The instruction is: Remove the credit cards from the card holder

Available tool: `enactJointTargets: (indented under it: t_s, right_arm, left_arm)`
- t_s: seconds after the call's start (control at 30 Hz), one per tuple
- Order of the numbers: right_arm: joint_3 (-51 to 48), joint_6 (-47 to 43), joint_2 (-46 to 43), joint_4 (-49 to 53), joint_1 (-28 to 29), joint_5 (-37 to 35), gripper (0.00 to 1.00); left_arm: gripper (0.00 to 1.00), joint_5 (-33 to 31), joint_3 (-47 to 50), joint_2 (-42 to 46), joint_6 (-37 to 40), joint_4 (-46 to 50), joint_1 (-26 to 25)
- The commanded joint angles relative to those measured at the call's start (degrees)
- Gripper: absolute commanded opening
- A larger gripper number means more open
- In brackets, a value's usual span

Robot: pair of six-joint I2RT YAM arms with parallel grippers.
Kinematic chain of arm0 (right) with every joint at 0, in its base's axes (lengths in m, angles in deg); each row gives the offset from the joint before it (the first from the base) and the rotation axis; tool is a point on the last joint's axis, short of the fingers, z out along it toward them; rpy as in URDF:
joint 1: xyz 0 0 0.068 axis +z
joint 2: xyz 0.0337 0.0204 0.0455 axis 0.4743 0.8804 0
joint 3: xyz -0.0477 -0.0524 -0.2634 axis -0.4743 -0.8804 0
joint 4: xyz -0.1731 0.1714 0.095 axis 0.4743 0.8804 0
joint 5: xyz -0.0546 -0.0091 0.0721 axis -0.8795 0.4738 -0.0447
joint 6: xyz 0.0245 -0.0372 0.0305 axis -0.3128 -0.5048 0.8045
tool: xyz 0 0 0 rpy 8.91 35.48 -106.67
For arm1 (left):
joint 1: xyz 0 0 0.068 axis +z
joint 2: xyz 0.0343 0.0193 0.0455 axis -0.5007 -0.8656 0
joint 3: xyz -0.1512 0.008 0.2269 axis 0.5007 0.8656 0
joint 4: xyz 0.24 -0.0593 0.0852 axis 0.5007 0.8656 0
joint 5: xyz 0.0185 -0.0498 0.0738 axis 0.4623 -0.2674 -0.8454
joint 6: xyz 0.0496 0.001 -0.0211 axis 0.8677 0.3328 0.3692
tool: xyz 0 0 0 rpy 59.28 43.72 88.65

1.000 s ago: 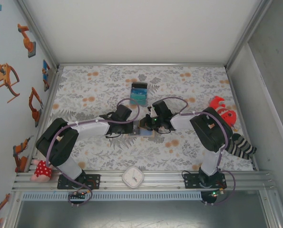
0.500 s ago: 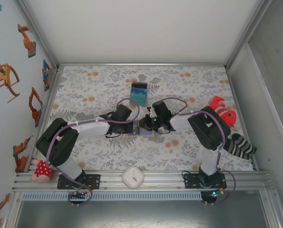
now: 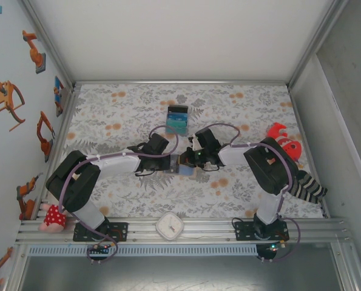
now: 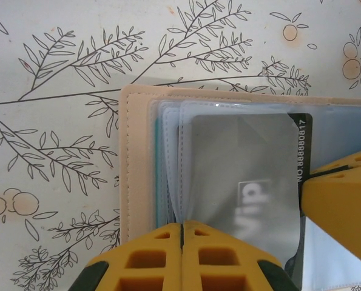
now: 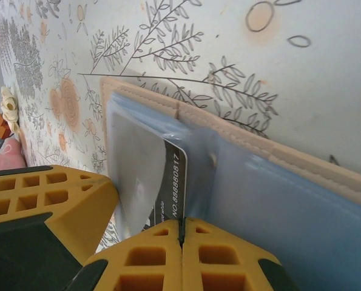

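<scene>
Two robot arms meet over the middle of a floral-patterned bench (image 3: pixel 125 103), at the pulling-out step: one credit card (image 4: pixel 247 176) is pinched but not yet free of its pocket. The card holder (image 4: pixel 130 163), a tan wallet, is spread open between the two end effectors and appears to lie flat on the bench, its clear plastic sleeves facing up. The left end effector (image 4: pixel 181 233) has its yellow fingers pressed fully together on the edge of the sleeves, seemingly pinning the card holder in place. The right end effector (image 5: pixel 181 239) is likewise closed tight, nipping the black, numbered end of the credit card where it pokes out of a sleeve. The rest of the card looks grey through the cloudy plastic. The next move likely calls for the right end effector to draw the card straight along its sleeve, away from the left one, while the left one steadies the wallet so it does not slide. From above, the left arm (image 3: pixel 116 165) reaches in from the left and the right arm (image 3: pixel 238 154) from the right, elbows bent, forearms low, wrists nearly touching over the wallet.
</scene>
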Motion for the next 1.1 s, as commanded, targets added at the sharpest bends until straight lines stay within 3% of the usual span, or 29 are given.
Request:
enactJointTargets:
  t_s: [0.0, 0.3, 0.67, 0.8, 1.07]
  right_arm:
    - [-0.58, -1.91, -2.42, 1.97, -0.74, 0.19, 0.0]
    - [-0.89, -1.85, -3.61, 3.5, -1.53, -0.29, 0.0]
    - [0.05, -2.63, -4.45, 5.94, -1.71, -1.05, 0.0]
    - [0.56, -2.49, -4.14, 6.07, -1.71, -0.7, 0.0]
    - [-0.35, -2.63, -4.82, 6.33, -2.32, -0.78, 0.0]
  left_arm:
    - [0.05, -0.23, -0.29, -1.28, -0.64, 3.28, -0.08]
    - [0.07, -0.25, -0.4, 0.27, -0.61, 3.6, -0.05]
    - [0.25, -0.36, -3.61, 5.21, 2.16, 3.18, -0.62]
    - [0.24, 1.88, -4.69, 3.19, 3.36, 1.4, -0.67]
    - [0.13, 6.7, -6.56, -2.93, 4.47, 0.06, -1.05]
